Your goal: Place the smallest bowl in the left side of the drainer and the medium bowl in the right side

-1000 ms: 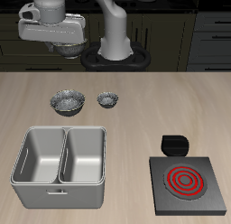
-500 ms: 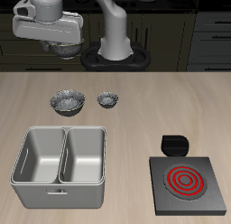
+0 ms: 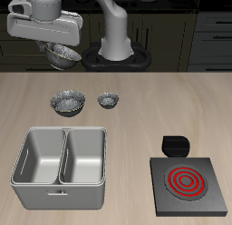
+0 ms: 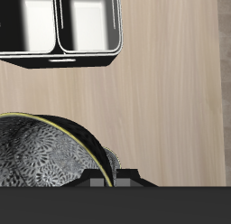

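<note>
My gripper (image 3: 62, 47) hangs high above the back of the table, shut on the rim of the medium bowl (image 3: 62, 55), a shiny grey speckled bowl that fills much of the wrist view (image 4: 41, 160). The smallest bowl (image 3: 109, 101) rests on the table behind the drainer (image 3: 63, 188). Close beside it stands the widest bowl (image 3: 68, 102). The drainer, a light grey basin with two deep compartments, has nothing in either one; the wrist view shows it too (image 4: 61, 54).
A black stove with a red coil (image 3: 188, 183) sits near the table's front edge, with a small black block (image 3: 174, 145) just behind it. The robot's base (image 3: 116, 54) stands at the back.
The gripper, still holding its bowl, has drifted a little sideways away from the robot's base. The bowl now hangs slightly more tilted. Nothing on the table has moved.
</note>
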